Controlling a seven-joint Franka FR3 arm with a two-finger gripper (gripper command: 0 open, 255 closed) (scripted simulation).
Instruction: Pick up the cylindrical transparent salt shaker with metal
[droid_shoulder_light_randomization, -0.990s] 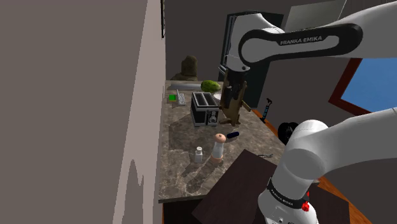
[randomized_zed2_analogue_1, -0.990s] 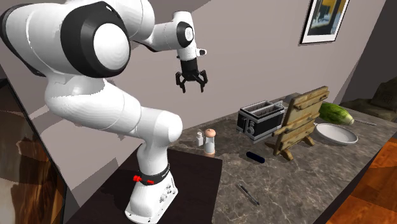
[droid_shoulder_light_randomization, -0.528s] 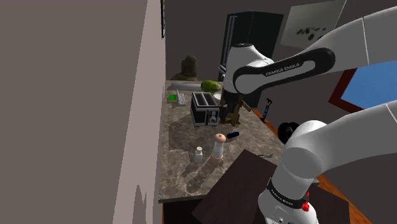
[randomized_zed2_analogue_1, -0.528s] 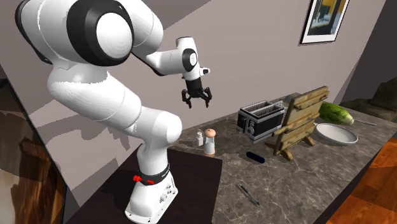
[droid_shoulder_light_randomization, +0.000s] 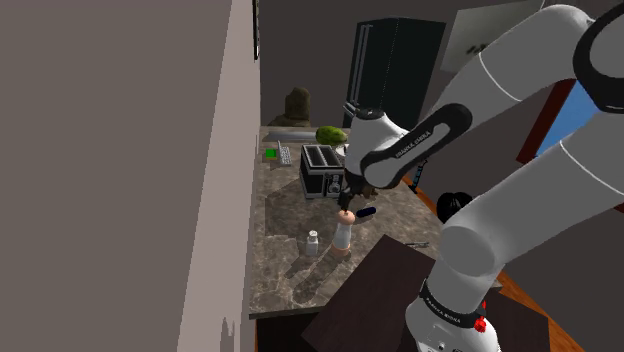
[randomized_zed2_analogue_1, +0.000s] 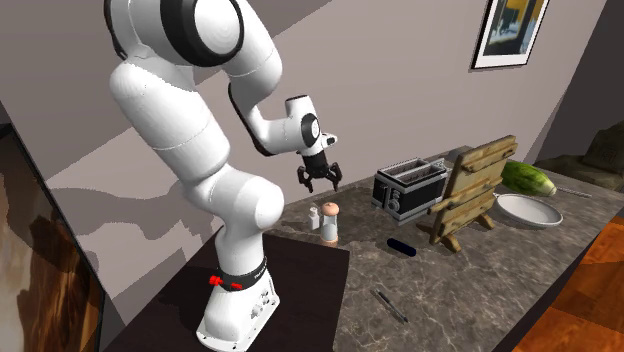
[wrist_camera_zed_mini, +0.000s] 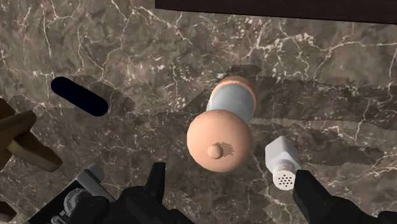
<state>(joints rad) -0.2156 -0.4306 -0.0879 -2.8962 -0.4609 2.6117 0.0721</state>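
Lowering from well above the counter (randomized_zed2_analogue_1: 480, 285) a second ago, the gripper (wrist_camera_zed_mini: 232, 194) is now hovering close over the pair of small containers by the counter's wall-side edge, at the end next to the dark stand (randomized_zed2_analogue_1: 300, 290). Its fingers are standing wide apart and gripping nothing, which suits an approach from above: they are being kept spread so they can pass down either side of a narrow upright body. The salt shaker (wrist_camera_zed_mini: 282, 164), a small pale cylinder with a perforated cap, is standing upright on the counter just beside a taller mill (wrist_camera_zed_mini: 219, 141) with a rounded tan top, the two close but apparently not touching. In the wrist view the gripper is sitting centred over the mill rather than the shaker, which is lying just inside one finger. By that reckoning the hand is probably needing a sideways shift toward the wall edge before closing, or it is risking clasping or knocking the mill. A dark blue oblong object (wrist_camera_zed_mini: 79, 97) is lying farther toward the counter's open edge, and the toaster (randomized_zed2_analogue_1: 408, 187) and wooden rack (randomized_zed2_analogue_1: 470, 190) are standing well along the counter, all clear of the descent.
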